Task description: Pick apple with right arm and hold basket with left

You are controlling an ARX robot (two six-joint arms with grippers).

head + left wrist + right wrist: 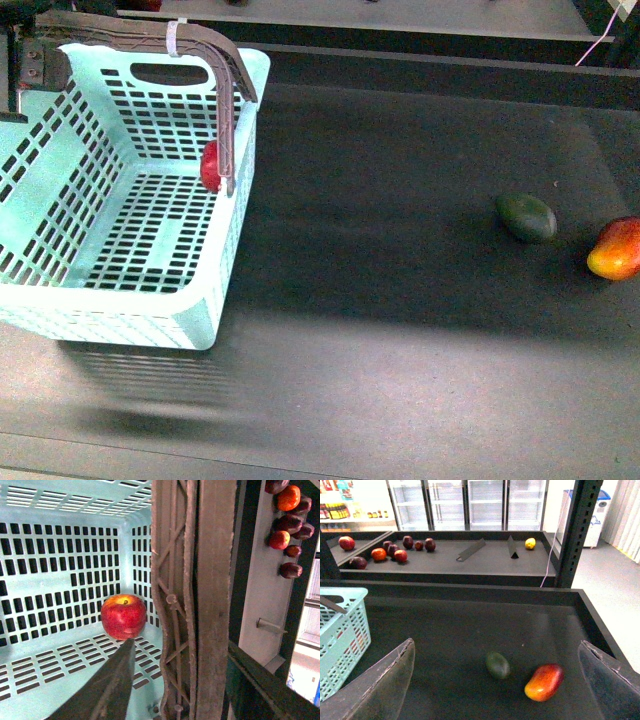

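The turquoise basket (110, 318) sits at the left of the dark table, its shadow blurred beneath it. The red apple (210, 166) lies inside it against the right wall, partly behind a brown handle (232, 90). In the left wrist view the apple (123, 616) rests on the slotted basket floor (50, 655), and my left gripper (186, 692) is open around the brown handles (192, 580). My right gripper (495, 690) is open with nothing between its fingers, above the table well to the right of the basket (342, 640).
A dark green oval fruit (526, 217) and an orange-red elongated fruit (616, 249) lie at the table's right, below my right gripper (498, 665). A raised back ledge (420, 60) borders the table. A rear shelf (445, 557) holds several fruits.
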